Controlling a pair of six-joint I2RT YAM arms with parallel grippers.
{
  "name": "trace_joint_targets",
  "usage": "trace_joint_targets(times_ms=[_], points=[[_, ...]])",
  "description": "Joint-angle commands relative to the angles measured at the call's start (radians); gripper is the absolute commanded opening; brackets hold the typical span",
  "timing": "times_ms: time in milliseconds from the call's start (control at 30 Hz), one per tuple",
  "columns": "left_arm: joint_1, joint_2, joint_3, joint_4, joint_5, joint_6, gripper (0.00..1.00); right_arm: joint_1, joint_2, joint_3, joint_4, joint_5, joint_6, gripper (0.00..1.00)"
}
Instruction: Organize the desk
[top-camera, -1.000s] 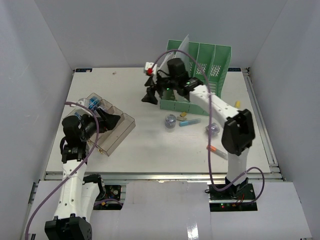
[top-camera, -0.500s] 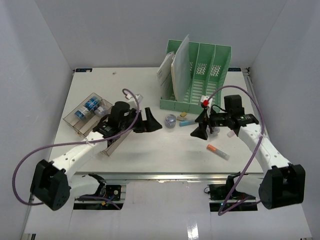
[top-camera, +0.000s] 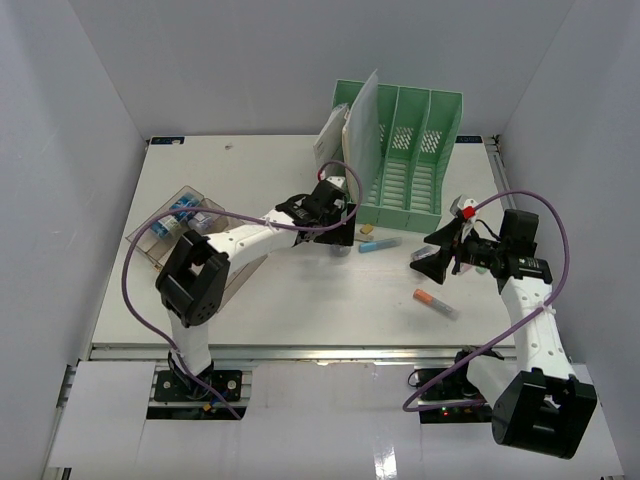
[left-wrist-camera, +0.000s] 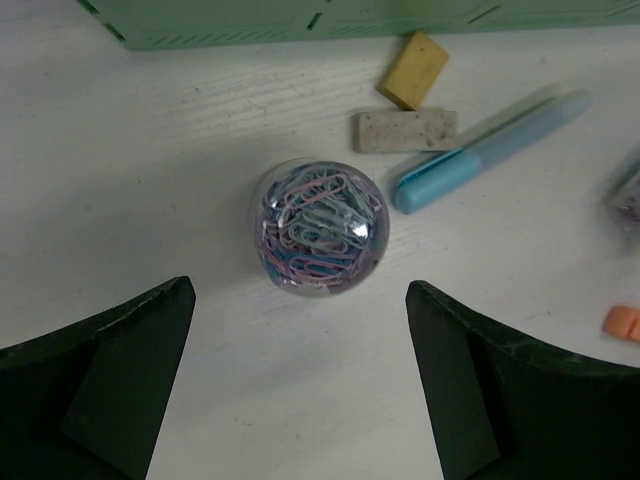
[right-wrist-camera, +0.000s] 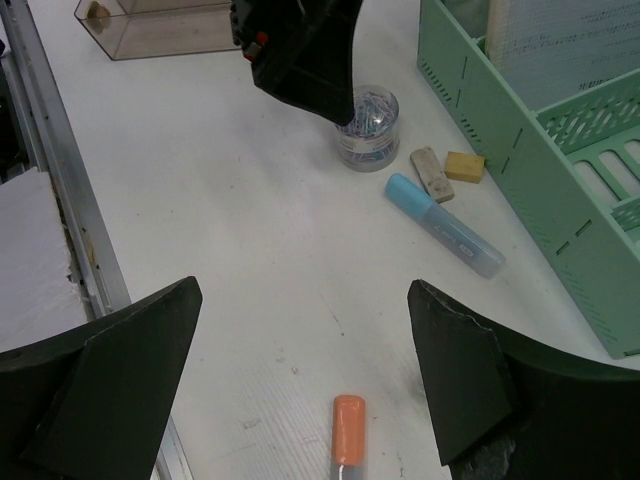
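- Left gripper (left-wrist-camera: 298, 335) was spread wide over clear round jar of coloured paper clips (left-wrist-camera: 318, 228), apparently not touching; pick-up approach judged in hand.
- Right gripper (right-wrist-camera: 300, 370) was gaping, empty.
- Jar stood on large white flat desk (top-camera: 270, 290), nr green plastic file rack (top-camera: 410, 150).
- Next: descent, jaws closed round jar.

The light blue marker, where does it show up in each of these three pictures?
Top external: blue marker at centre, just below the green file rack.
Left wrist: upper right, right of the paper clip jar.
Right wrist: centre right.
Shared landmark: the green file rack beside it.
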Motion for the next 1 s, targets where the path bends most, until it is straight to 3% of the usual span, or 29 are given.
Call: trace_joint_targets(times_ms=[0,367,533,700,833,967], points=[[-0.013,0.058,0.120,-0.074,-0.080,0.069,0.98,-0.015,-0.018,0.000,0.029,-0.050,0.004,0.90],[-0.027,0.153,0.194,-0.093,-0.035,0.099,0.97,-0.015,0.002,-0.003,0.029,-0.034,-0.004,0.90],[-0.027,0.180,0.195,-0.105,-0.058,0.091,0.85,-0.015,0.010,-0.004,0.029,-0.030,-0.006,0.90],[-0.030,0.190,0.200,-0.110,-0.070,0.091,0.80,-0.016,0.016,-0.005,0.029,-0.026,-0.008,0.90],[-0.035,0.179,0.206,-0.109,-0.079,0.093,0.68,-0.016,0.017,-0.005,0.029,-0.026,-0.008,0.90],[-0.035,0.153,0.194,-0.109,-0.088,0.093,0.47,-0.016,0.016,-0.006,0.027,-0.026,-0.008,0.90]])
